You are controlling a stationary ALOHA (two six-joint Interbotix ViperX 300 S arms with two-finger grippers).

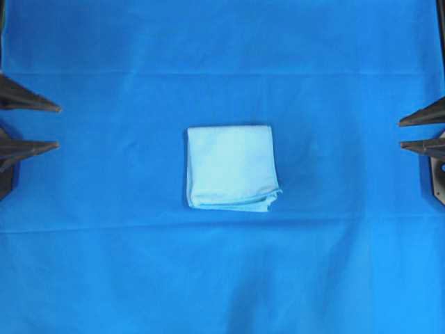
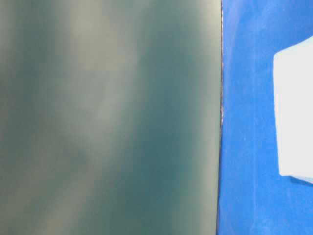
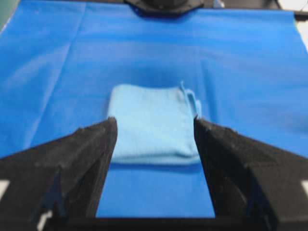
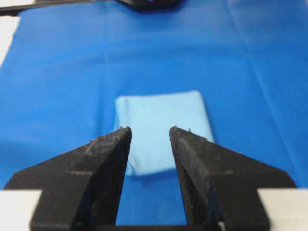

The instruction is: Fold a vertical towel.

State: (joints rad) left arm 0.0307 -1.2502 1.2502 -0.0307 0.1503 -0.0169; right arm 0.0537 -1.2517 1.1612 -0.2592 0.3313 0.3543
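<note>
The towel (image 1: 231,167) is a small light sky-blue cloth, folded into a squarish stack, lying flat at the middle of the table. Its layered edges show along the near side and near right corner. It also shows in the table-level view (image 2: 295,110), in the left wrist view (image 3: 153,122) and in the right wrist view (image 4: 162,130). My left gripper (image 1: 58,126) is open and empty at the left edge, well clear of the towel. My right gripper (image 1: 400,133) is open and empty at the right edge, also well clear. Both point toward the towel.
A large royal-blue table cloth (image 1: 222,278) covers the whole table, with faint crease lines across it. A blurred grey-green surface (image 2: 107,117) fills the left of the table-level view. The opposite arm's base shows at the top of each wrist view (image 3: 163,5).
</note>
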